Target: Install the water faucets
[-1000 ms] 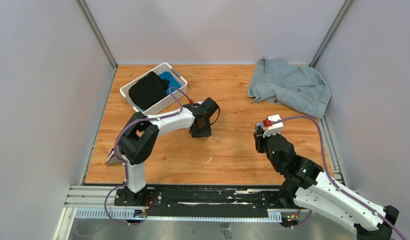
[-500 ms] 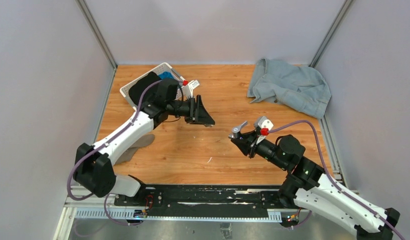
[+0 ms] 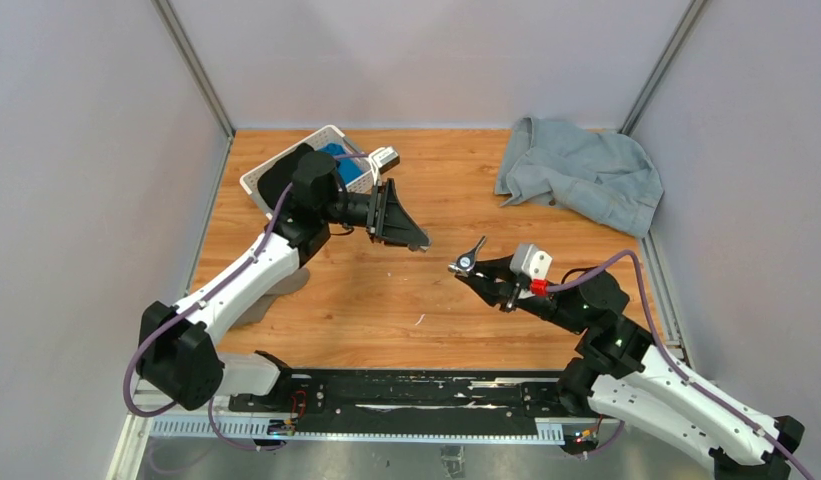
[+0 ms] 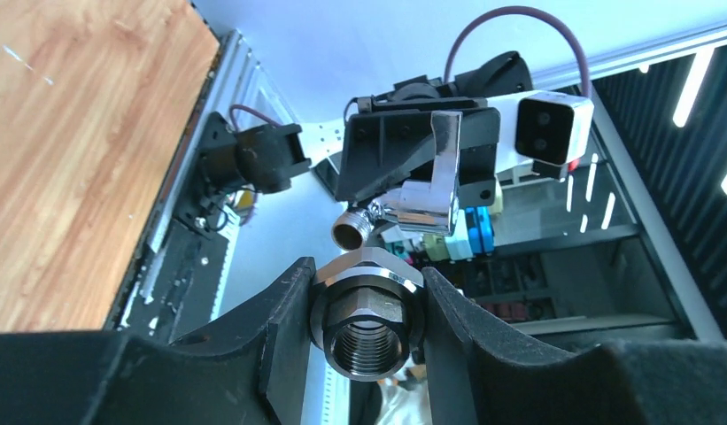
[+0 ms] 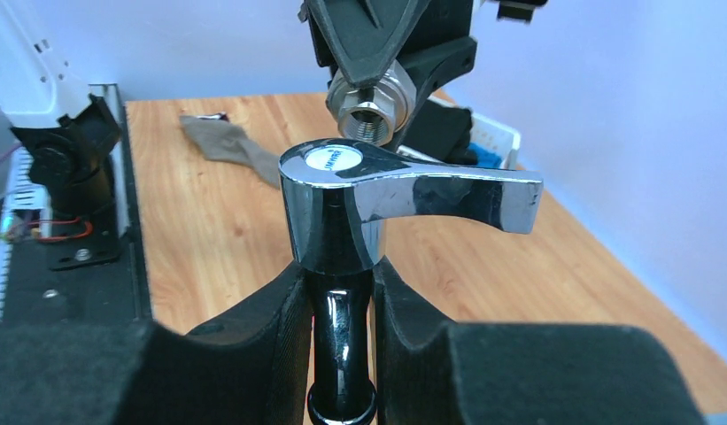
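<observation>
A: Now, whereabouts for the left gripper (image 3: 420, 244)?

B: Hanging over the table (image 3: 386, 300) near its middle, reached in from 10 o'clock. Pinched narrow on the threaded fitting (image 4: 367, 323), open bore turned toward the wrist camera.

A: And the right gripper (image 3: 471, 272)?

B: Reaching in from 4 o'clock, clamped narrow on the stem of the tap (image 5: 359, 199). Lever handle across the top, pointing to 3 o'clock in the right wrist view.

A: Touching?

B: No. Near, but apart. From above, tap at 4 o'clock of the fitting. From the left wrist, at 1 o'clock above it, threaded end facing the fitting. From the right wrist, fitting at 12 o'clock beyond the handle cap.

A: Different from a second ago?

B: Very. Back then, left arm folded with fingers pointing down at the wood, right wrist upright near 3 o'clock, no tap in sight. Half a second back, already levelled toward each other. Since then, tap pushed slightly further toward 9 o'clock, closing the gap. Left fingertips in much the same spot, left forearm too.

A: Elsewhere?

B: Unmoved: white basket (image 3: 250, 183) of dark and blue cloth at 10 o'clock, denim garment (image 3: 576, 170) at 2 o'clock.
</observation>
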Motion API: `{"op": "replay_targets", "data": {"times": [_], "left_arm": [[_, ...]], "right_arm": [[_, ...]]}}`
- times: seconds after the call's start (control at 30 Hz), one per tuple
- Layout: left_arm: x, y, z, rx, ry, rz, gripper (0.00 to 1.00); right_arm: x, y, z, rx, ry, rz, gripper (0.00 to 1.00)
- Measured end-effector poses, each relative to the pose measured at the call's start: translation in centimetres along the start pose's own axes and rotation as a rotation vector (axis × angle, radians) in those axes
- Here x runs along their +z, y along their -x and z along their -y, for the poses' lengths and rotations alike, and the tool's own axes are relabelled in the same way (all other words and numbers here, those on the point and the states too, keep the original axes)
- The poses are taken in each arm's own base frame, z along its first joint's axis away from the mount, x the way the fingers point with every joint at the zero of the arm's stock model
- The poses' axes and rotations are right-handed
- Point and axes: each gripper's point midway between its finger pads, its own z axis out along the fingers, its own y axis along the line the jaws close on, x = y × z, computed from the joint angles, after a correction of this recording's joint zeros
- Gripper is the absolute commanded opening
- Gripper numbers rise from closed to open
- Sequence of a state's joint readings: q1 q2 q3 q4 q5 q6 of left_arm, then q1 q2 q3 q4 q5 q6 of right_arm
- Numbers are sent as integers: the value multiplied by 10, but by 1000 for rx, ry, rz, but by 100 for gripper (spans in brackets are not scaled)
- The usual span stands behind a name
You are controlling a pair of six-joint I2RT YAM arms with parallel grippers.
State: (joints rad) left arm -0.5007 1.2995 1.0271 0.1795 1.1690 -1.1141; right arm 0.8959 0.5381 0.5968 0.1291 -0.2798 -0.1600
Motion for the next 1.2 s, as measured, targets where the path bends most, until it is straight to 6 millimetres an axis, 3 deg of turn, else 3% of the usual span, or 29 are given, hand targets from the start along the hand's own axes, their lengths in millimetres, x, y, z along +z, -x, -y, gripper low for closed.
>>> {"op": "replay_targets", "data": {"times": [0.23,0.43,0.73,1.2], "left_arm": [[-3,3,11,-84,-19,-6,0],[-6,11,15,-136,-17,15,0],[-5,16,15,-213,-14,22,0],[-8,13,30,-257,-27,26,0]], "right_arm": [[8,15,17,-224,-49,95,0],[20,27,23,-304,-65,152,0],[36,32,18,-350,-36,197,0],[39,37,11,-438,-4,221,0]]}}
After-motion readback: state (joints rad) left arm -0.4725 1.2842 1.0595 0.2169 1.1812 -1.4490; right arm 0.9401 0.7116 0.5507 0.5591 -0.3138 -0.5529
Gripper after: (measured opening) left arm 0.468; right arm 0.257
